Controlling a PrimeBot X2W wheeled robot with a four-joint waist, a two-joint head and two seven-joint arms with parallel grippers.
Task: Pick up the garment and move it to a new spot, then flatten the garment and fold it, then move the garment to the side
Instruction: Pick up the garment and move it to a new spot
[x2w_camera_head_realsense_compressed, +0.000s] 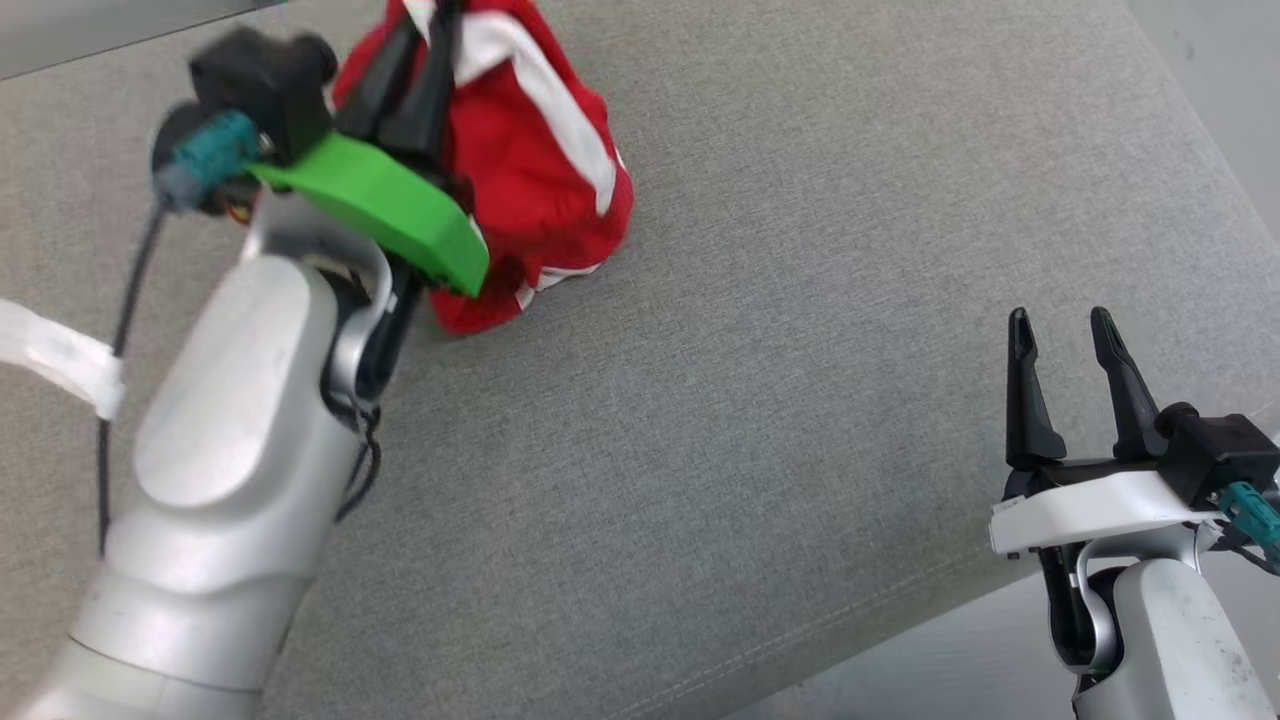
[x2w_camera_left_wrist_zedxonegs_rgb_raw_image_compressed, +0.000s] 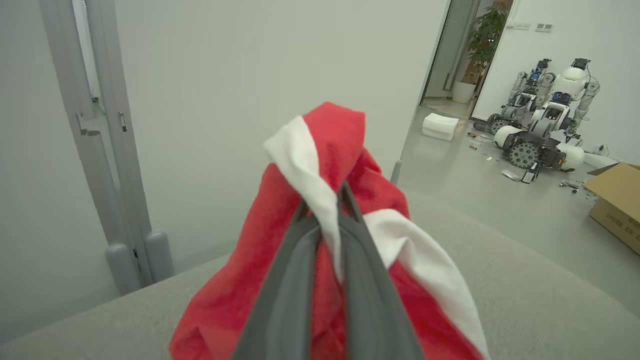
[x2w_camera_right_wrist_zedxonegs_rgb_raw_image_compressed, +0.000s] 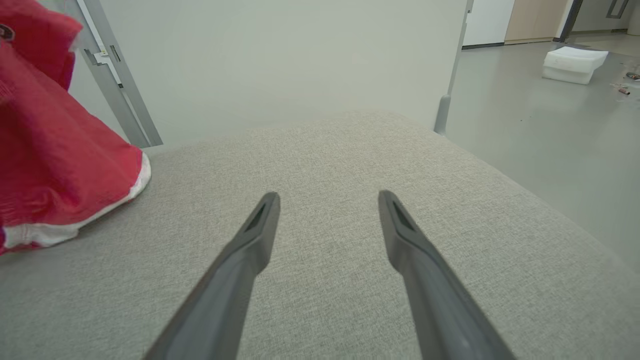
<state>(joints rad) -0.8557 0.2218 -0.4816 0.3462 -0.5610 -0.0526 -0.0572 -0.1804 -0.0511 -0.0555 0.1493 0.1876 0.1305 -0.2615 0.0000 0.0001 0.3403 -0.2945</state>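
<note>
The red garment (x2w_camera_head_realsense_compressed: 540, 180) with white stripes is the thing to steer by. It is drawn up into a peaked heap, and its lower hem rests on the grey fabric-covered counter (x2w_camera_head_realsense_compressed: 750, 400). The left pincer (x2w_camera_head_realsense_compressed: 430, 40) is at the garment's top, behind a green bracket (x2w_camera_head_realsense_compressed: 390, 205). In the left wrist view its two dark fingers (x2w_camera_left_wrist_zedxonegs_rgb_raw_image_compressed: 285, 300) are pressed nearly together. A twist of red cloth and white stripe is caught between them, so this pincer (x2w_camera_left_wrist_zedxonegs_rgb_raw_image_compressed: 325, 197) grips the garment (x2w_camera_left_wrist_zedxonegs_rgb_raw_image_compressed: 335, 135) near its peak, and folds spill down on both sides of the fingers.

The right pincer (x2w_camera_head_realsense_compressed: 1060, 325) is well apart from the garment, near the counter's edge. Its fingers are spread wide with nothing between them (bare grey fabric shows in the gap). In the right wrist view this pincer (x2w_camera_right_wrist_zedxonegs_rgb_raw_image_compressed: 327, 197) hovers over the counter, and the garment (x2w_camera_right_wrist_zedxonegs_rgb_raw_image_compressed: 55, 165) lies off to the left of its fingers, hem touching the fabric.

Beyond the garment stands a pale wall with a grey metal upright (x2w_camera_left_wrist_zedxonegs_rgb_raw_image_compressed: 100, 125). Farther off on the floor are a white foam block (x2w_camera_left_wrist_zedxonegs_rgb_raw_image_compressed: 440, 126), parked robots (x2w_camera_left_wrist_zedxonegs_rgb_raw_image_compressed: 545, 125) and a cardboard box (x2w_camera_left_wrist_zedxonegs_rgb_raw_image_compressed: 617, 205).
</note>
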